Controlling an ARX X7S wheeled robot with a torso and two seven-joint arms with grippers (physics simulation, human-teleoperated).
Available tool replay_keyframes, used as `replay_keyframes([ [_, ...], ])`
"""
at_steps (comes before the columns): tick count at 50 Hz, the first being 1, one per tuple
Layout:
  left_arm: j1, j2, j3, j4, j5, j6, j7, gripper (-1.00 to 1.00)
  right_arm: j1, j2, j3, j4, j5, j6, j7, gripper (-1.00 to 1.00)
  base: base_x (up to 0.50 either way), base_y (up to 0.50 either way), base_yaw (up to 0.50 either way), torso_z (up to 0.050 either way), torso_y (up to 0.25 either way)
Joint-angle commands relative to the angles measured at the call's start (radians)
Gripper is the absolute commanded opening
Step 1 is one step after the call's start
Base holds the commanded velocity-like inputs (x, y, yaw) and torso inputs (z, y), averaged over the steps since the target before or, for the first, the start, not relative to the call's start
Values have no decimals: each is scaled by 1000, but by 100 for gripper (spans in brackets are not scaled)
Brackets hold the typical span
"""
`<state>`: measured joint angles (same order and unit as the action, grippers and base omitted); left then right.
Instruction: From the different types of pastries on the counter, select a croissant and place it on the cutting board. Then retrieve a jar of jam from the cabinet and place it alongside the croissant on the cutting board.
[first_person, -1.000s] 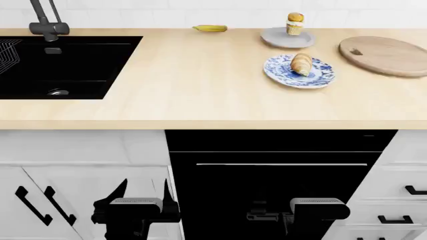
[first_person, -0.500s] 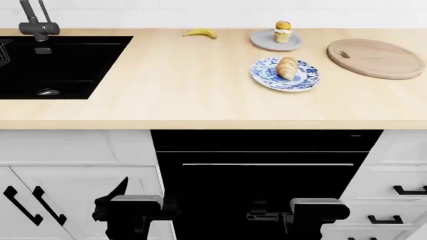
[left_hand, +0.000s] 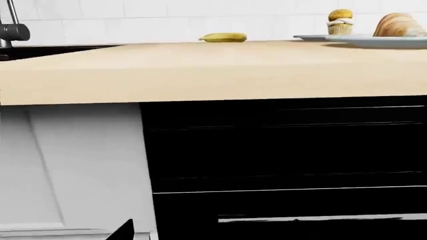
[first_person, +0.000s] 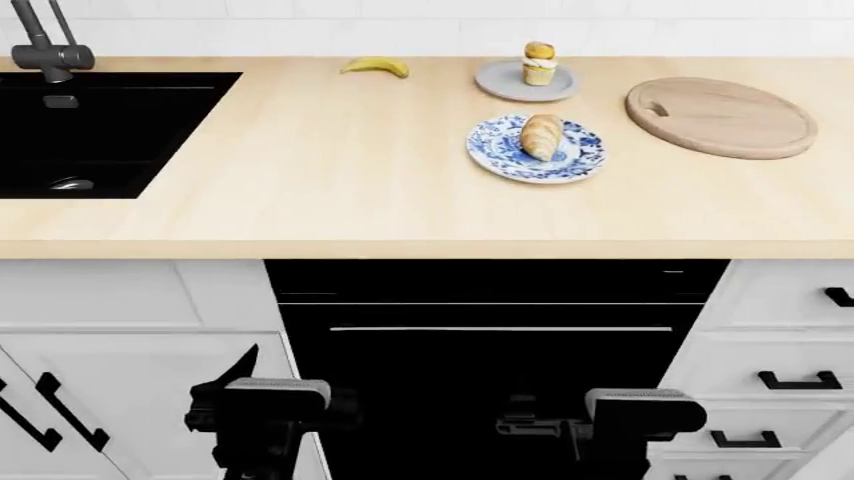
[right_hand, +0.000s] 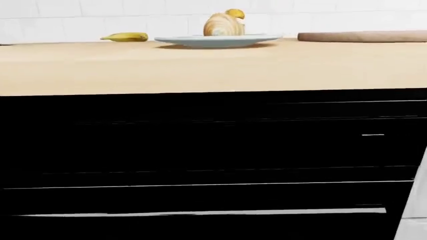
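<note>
**Croissant ahead of both grippers, nearer the right**

The croissant (first_person: 542, 136) is seen on the patterned plate (first_person: 501, 158), up and forward of the right gripper (first_person: 627, 425), its long axis pointing away. Neither gripper's jaw state can be told; the left gripper (first_person: 260, 420) is farther off.

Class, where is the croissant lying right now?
In the head view, the croissant lies on the blue-and-white plate, right of centre on the counter, in front of the cupcake and left of the cutting board.

Counter (first_person: 334, 170) bare from front edge to blue-and-white plate (first_person: 501, 160); cutting board (first_person: 721, 117) bare, well apart to its right. Grey plate with cupcake (first_person: 539, 63) crowds just behind; banana (first_person: 375, 66) near back wall
</note>
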<state>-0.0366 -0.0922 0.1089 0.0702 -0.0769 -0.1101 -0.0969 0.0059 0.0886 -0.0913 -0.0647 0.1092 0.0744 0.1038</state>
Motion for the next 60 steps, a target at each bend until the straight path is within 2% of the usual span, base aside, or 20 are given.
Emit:
replay_keyframes([
  [1, -16, -26, 15, 232, -54, -203, -1, 100, 9, 42, 2, -227, 69, 218, 15, 100, 0, 0, 0, 0, 0],
  [9, -177, -60, -9, 573, -211, -572, 17, 100, 140, 129, 57, -661, 227, 712, 52, 100, 0, 0, 0, 0, 0],
  [13, -335, -68, -73, 719, -352, -835, 8, 100, 341, 143, 215, -842, 418, 1095, 86, 100, 0, 0, 0, 0, 0],
  [17, -543, -77, -119, 783, -449, -1046, -7, 100, 637, 88, 422, -920, 606, 1476, 105, 100, 0, 0, 0, 0, 0],
  [18, -599, -79, -129, 788, -471, -1095, -7, 100, 694, 111, 448, -889, 715, 1495, 175, 100, 0, 0, 0, 0, 0],
  [21, -765, -30, -230, 753, -553, -1305, -30, 100, 878, 204, 466, -726, 1120, 1494, 496, 100, 0, 0, 0, 0, 0],
  [23, -856, -19, -262, 732, -582, -1392, -38, 100, 960, 226, 438, -656, 1170, 1483, 548, 100, 0, 0, 0, 0, 0],
  [33, -1079, -102, -215, 584, -570, -1426, -59, 100, 1201, 280, 202, -361, 958, 1324, 386, 100, 12, 0, 0, 0, 0],
  [43, -1129, -138, -177, 510, -555, -1374, -66, 100, 1284, 295, 38, -178, 803, 1169, 255, 100, 108, 0, 0, 0, 0],
  [60, -1186, -177, -115, 442, -522, -1288, -65, 100, 1373, 296, -69, 18, 695, 1037, 138, 100, 214, 0, 0, 0, 0],
])
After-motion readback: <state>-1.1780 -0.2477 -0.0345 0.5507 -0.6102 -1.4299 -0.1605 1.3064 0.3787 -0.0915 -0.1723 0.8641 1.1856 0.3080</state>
